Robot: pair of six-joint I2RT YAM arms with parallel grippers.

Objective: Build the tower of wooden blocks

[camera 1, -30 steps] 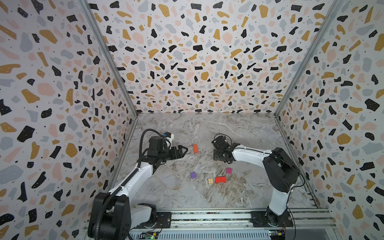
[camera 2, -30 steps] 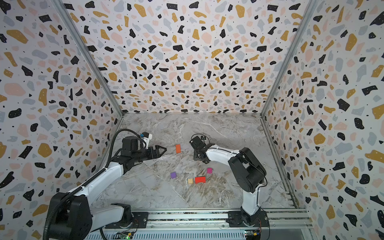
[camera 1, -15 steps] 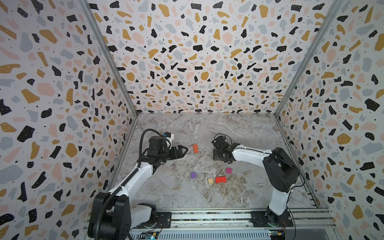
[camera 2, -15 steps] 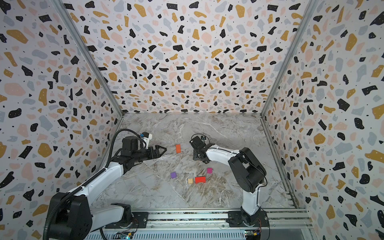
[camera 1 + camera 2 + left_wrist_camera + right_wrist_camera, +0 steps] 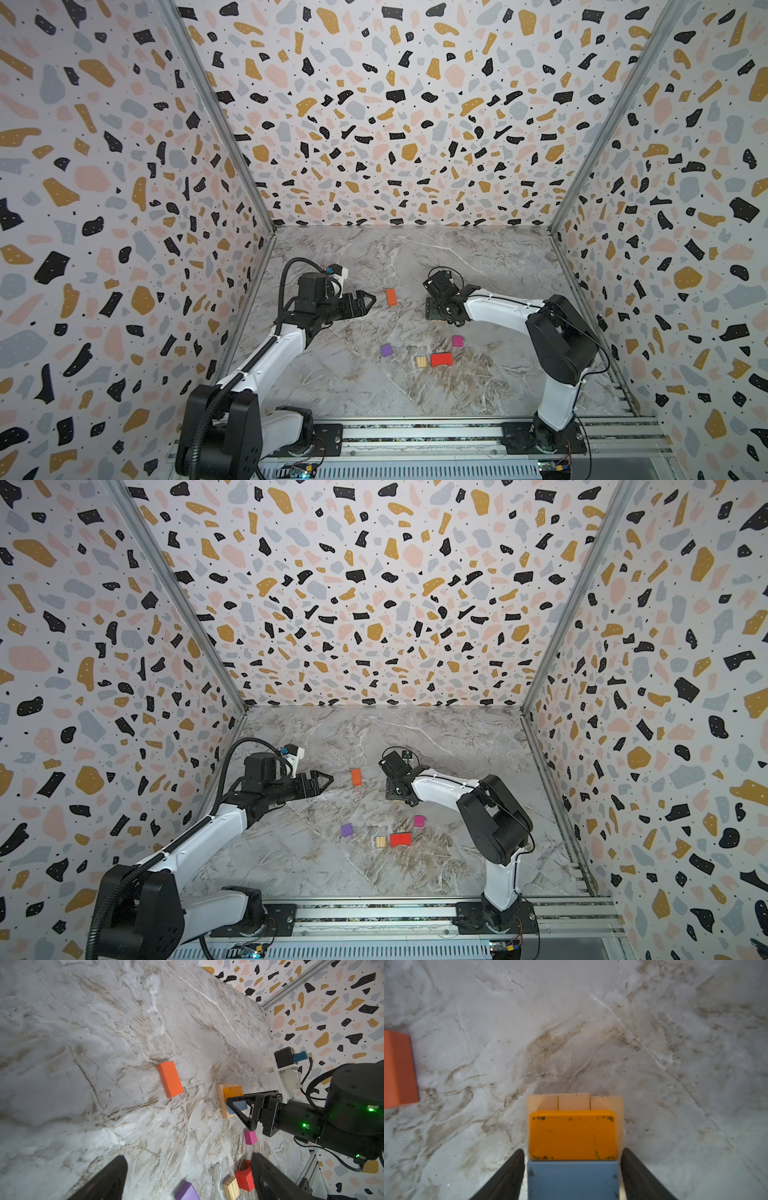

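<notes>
You are opening your right end effector (image 5: 572, 1149). Its black fingers (image 5: 508, 1176) are drawing away from the sides of the blue rectangular wooden block (image 5: 573, 1180). That block is sitting beside the yellow-orange wooden block (image 5: 572, 1134) on the tan wooden plank (image 5: 574, 1101) of the low tower. A thin gap is showing on each side. In both top views this widening is too slight to make out.

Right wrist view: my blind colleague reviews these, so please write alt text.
An amber block and a blue block lie side by side on a tan plank base, the right pincer open astride the blue one. A red-orange block lies apart on the marble table.
</notes>
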